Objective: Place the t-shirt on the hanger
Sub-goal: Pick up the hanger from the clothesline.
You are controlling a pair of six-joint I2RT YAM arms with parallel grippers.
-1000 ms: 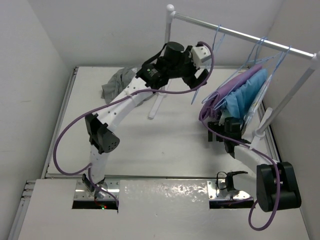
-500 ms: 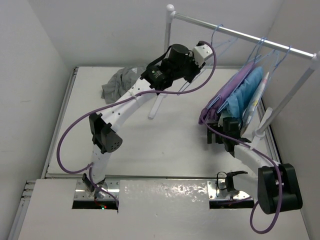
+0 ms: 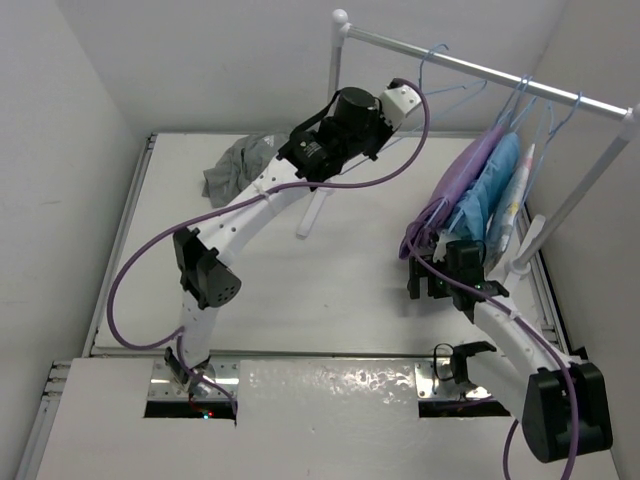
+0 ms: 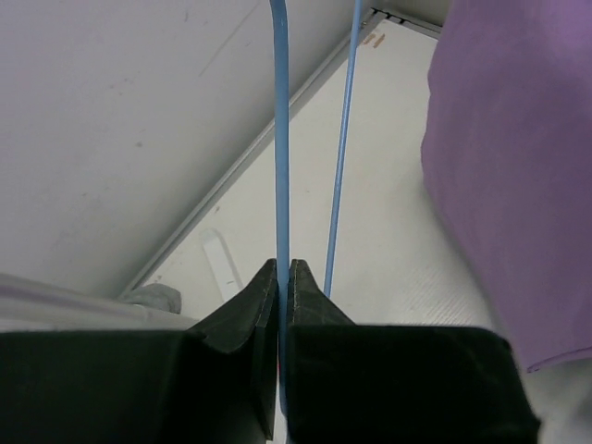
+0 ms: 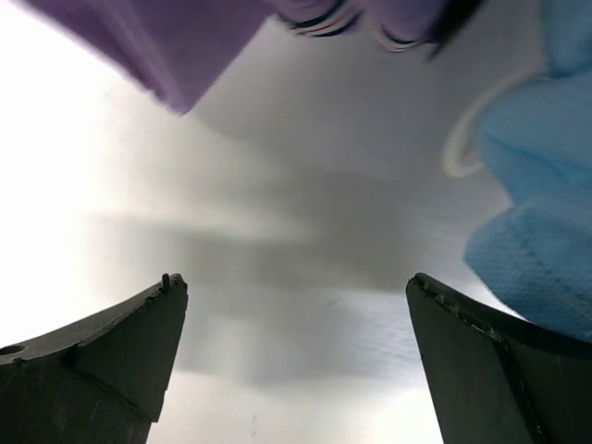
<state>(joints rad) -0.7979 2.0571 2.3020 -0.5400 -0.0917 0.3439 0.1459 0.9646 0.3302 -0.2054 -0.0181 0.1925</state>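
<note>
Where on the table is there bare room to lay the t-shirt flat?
Widest bare patch: middle of the table, between left arm and right gripper. A smaller one lies just nearer than the t-shirt. Crowded: right side, under the purple garment.

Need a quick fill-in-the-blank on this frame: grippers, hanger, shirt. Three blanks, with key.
1. The left fingers are ____ on the wire of the hanger.
2. The right fingers, below the purple garment, stand ____ and hold nothing.
3. The t-shirt lies crumpled at the far ____ corner of the table, not on the hanger.

Missing words: shut; open; left
</note>
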